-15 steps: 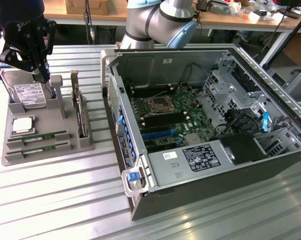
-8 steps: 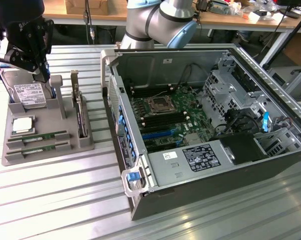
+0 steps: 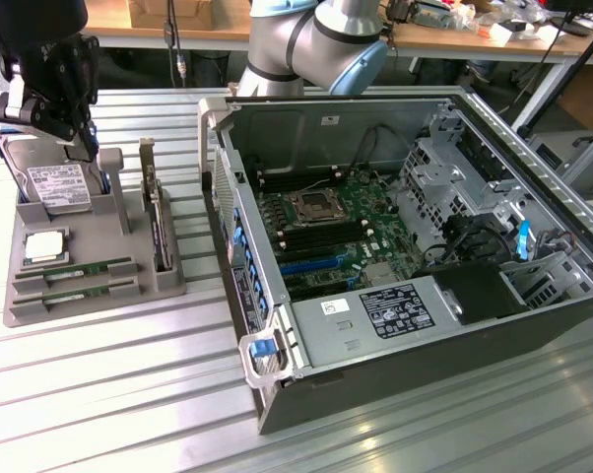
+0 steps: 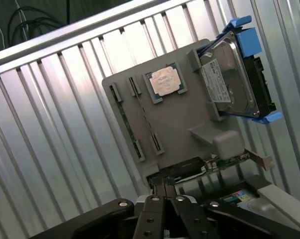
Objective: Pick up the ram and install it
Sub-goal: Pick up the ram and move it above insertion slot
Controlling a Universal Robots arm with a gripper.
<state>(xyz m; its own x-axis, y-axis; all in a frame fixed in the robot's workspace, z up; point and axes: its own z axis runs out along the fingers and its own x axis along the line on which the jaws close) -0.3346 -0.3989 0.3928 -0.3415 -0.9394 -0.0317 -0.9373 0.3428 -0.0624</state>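
Two green ram sticks stand on their long edges in slots of the grey holder tray (image 3: 21, 313), one (image 3: 75, 268) just behind the other (image 3: 77, 289). In the wrist view they show as two thin strips (image 4: 124, 119) (image 4: 146, 122) beside the processor chip (image 4: 165, 82). My black gripper (image 3: 84, 146) hangs above the tray's back end, over the hard drive (image 3: 55, 184) and well above the ram. Its fingers (image 4: 164, 186) are shut together with nothing between them.
An upright card with a metal bracket (image 3: 155, 212) stands in the tray at the exterior view's right side. The open computer case (image 3: 306, 340) lies further right, its motherboard (image 3: 326, 232) exposed with memory slots beside the processor socket. The table (image 3: 119, 394) is ribbed metal.
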